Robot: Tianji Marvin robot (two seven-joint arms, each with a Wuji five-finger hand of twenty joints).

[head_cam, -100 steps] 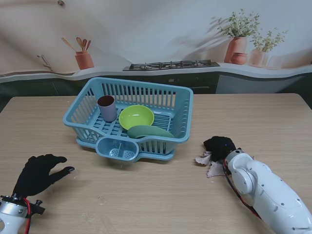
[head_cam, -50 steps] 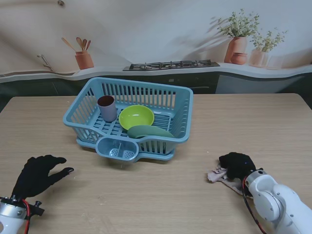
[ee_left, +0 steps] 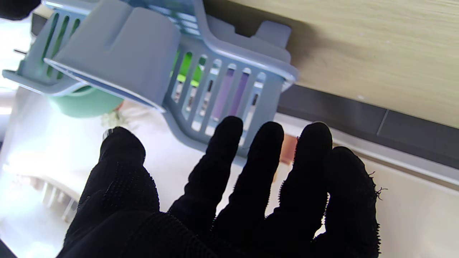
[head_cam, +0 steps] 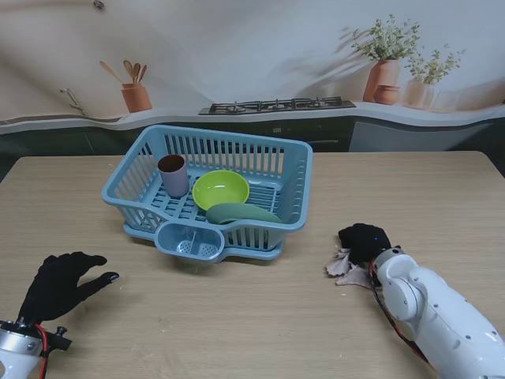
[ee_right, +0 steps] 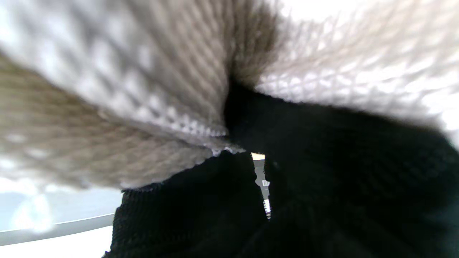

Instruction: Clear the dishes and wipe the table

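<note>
Cloth point(head_cam: 348, 268), pale and crumpled, lies on the wooden table point(head_cam: 260, 324) under the right hand point(head_cam: 364, 241), whose black-gloved fingers are closed down over it; the bunched fabric sticks out from beneath the hand on the side toward the rack and toward me. In the right wrist view the waffle-textured cloth point(ee_right: 136, 89) fills most of the picture, pressed against the dark fingers point(ee_right: 322, 161), and it is blurred.

Nearest to me on the other side, the left hand point(head_cam: 61, 283) hovers low over the bare tabletop, holding nothing, its palm down and its fingers point(ee_left: 229, 143) spread, with the thumb apart from them. It is well apart from the cloth.

Farther from both hands, between them and beyond, sits the blue dish rack point(head_cam: 142, 170). Its small cutlery cup point(head_cam: 189, 241) faces me at the front. Inside the rack stand a mauve cup point(head_cam: 173, 174), upright at the side nearer the left hand, a lime green bowl point(head_cam: 220, 189) beside it, and a muted green dish point(head_cam: 241, 213) lying against the front wall, nearer the right hand.
</note>
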